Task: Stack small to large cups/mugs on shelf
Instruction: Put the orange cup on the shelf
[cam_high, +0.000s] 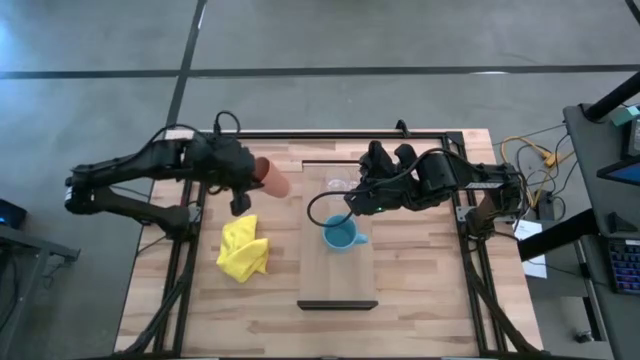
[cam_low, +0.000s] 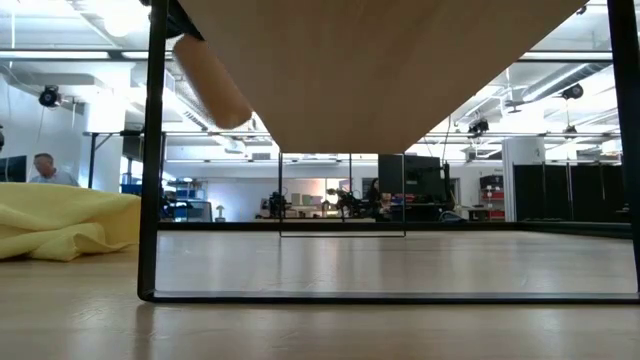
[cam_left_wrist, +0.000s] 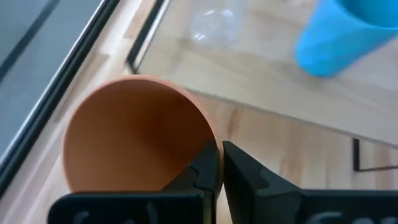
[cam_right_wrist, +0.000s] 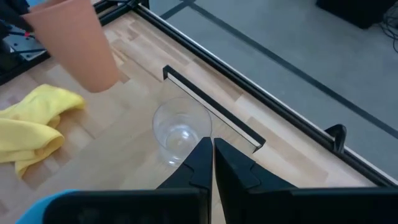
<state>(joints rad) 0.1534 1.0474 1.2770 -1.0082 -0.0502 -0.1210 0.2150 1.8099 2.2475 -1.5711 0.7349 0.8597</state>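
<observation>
My left gripper (cam_high: 250, 180) holds the orange-brown cup (cam_high: 272, 180) tilted in the air, left of the shelf (cam_high: 355, 275); the cup also shows in the low view (cam_low: 210, 80). The shelf is a pale board with a dark near end, raised on a black frame (cam_low: 150, 200). The light-blue mug (cam_high: 342, 236) stands on the shelf's middle. The clear glass mug (cam_right_wrist: 179, 134) stands on the shelf's far part. My right gripper (cam_right_wrist: 212, 149) is above the shelf, its fingers closed clear of the glass mug. My left gripper pinches the orange-brown cup's rim (cam_left_wrist: 211, 142), one finger inside the cup and one outside. It slants down from the table's left. The cup is lifted clear and lies tilted, its mouth toward the gripper. My right gripper does not touch the glass mug's rim (cam_right_wrist: 206, 127), slanting down from the table's right. Its fingers are shut, with nothing between them. The mug stands upright on the shelf.
A crumpled yellow cloth (cam_high: 243, 250) lies on the tabletop left of the shelf, below the raised cup. A black cable (cam_high: 315, 210) loops from the right arm over the shelf. The table's black frame rail (cam_right_wrist: 205, 106) runs behind the glass mug.
</observation>
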